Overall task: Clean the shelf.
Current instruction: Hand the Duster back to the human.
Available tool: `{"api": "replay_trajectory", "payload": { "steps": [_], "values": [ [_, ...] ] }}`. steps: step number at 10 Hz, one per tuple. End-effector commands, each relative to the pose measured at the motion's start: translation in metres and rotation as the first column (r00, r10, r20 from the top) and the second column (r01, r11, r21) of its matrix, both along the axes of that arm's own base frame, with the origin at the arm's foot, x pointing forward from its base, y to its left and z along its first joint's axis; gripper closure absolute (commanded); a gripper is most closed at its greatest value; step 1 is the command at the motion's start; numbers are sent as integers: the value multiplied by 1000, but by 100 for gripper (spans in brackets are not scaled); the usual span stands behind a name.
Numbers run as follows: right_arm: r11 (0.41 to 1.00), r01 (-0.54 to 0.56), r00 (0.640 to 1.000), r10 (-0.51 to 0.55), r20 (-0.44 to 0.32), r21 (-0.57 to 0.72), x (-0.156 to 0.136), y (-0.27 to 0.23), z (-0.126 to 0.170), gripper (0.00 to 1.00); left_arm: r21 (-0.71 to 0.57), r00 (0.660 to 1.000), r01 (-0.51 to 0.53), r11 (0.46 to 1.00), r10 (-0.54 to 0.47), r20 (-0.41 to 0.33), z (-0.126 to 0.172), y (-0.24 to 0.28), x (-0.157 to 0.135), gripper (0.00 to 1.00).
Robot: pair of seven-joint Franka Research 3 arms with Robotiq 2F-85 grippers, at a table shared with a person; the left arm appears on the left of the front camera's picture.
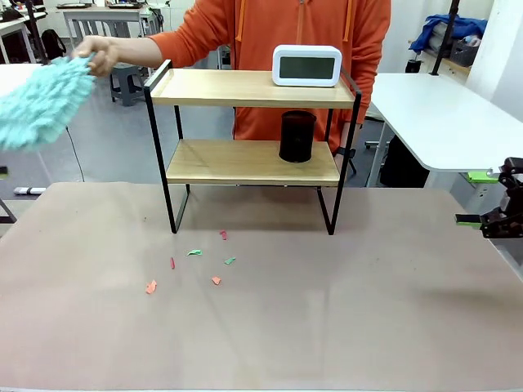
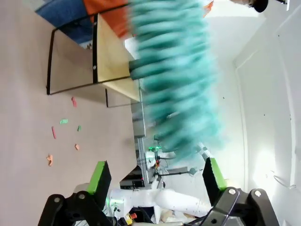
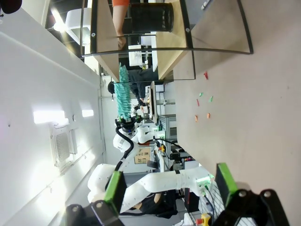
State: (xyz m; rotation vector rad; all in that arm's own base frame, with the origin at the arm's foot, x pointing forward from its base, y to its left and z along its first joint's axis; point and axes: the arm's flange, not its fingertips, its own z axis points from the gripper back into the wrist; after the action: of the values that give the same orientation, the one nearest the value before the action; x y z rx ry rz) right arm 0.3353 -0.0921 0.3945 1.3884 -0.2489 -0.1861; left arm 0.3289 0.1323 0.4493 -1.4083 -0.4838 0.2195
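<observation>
At the far middle of the table [image 1: 343,327], the shelf [image 1: 253,88] stands upright on its black legs, directly in front of a person in an orange top [image 1: 282,33]. Top board carries a white digital clock [image 1: 306,65] toward the robot's right; display too dim to read. Lower board holds a black cylindrical cup [image 1: 297,136], its top just below the upper board's edge. Person's hand [image 1: 100,55] is out past the shelf's left end rail, gripping a teal fluffy duster [image 1: 41,102]; the duster is motion-blurred and cut off at the frame's left edge, handle not discernible. Small paper scraps [image 1: 194,253], red, orange and green, lie scattered on the table in front of the shelf, apart from its legs. Left gripper [image 2: 155,176]: in the left wrist view its green-padded fingers [image 2: 99,176] are spread wide with nothing between them; the blurred duster hangs beyond, hiding most of the shelf's top there. Right gripper [image 3: 167,183]: in the right wrist view the jaws stand wide apart, empty. In the front view it sits at the right edge [image 1: 498,214], mostly cropped, low near the table's side, well apart from the shelf.
</observation>
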Motion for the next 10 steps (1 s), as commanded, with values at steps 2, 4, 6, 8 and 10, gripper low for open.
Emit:
{"api": "replay_trajectory", "payload": {
  "steps": [2, 4, 6, 8, 10],
  "values": [
    [1000, -21, 999, 20, 33, 4, 11, 77, -12, 0, -60, 997, 71, 996, -72, -10, -73, -64, 5, 0],
    [1000, -20, 1000, 20, 1, 11, 17, 153, -47, 0, -58, 997, 75, 995, -73, 32, -101, -100, 8, 0],
    [999, -47, 998, 47, -51, 5, 17, 177, -56, 0, -56, 998, 56, 997, -56, 18, -120, -128, 11, 0],
    [997, -70, 995, 71, -63, 8, 52, 170, -52, 0, 34, 988, 44, 998, -38, -151, -143, -127, 18, 0],
    [997, -70, 995, 71, -63, 8, 52, 170, -52, 0, -45, 996, 85, 995, -86, -23, -126, -104, 72, 0]
  ]
}}
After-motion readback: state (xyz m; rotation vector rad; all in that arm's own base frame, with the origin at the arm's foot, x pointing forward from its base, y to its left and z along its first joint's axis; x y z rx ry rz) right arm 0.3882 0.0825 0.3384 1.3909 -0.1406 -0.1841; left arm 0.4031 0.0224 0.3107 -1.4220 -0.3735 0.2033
